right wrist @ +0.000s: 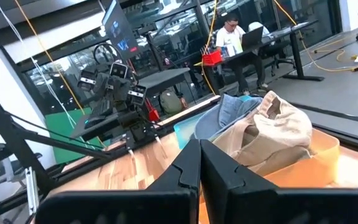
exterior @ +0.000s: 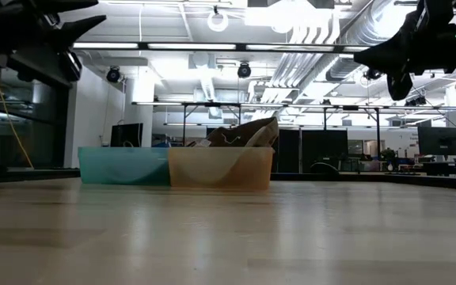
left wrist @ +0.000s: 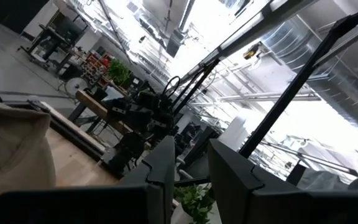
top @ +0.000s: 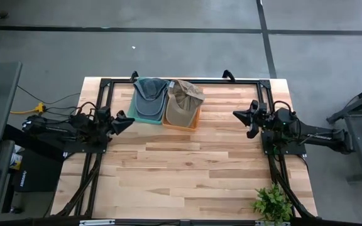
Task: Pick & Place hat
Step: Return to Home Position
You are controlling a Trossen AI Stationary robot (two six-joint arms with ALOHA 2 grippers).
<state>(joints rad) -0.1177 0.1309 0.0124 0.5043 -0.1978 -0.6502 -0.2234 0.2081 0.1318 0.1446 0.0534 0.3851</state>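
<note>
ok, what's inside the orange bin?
A brown cap fills the orange bin, its crown bulging above the rim. Anything beneath it, and the bin floor, is covered.

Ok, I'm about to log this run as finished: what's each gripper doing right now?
Left gripper: open, holding nothing.
Right gripper: shut, holding nothing.

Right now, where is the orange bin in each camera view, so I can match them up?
High view: orange bin at upper middle, right of the green bin.
Low view: centre, again right of the green bin.
Left wrist view: not in it.
Right wrist view: ahead of the fingers.
Shared landmark: the brown cap lying in it.
</note>
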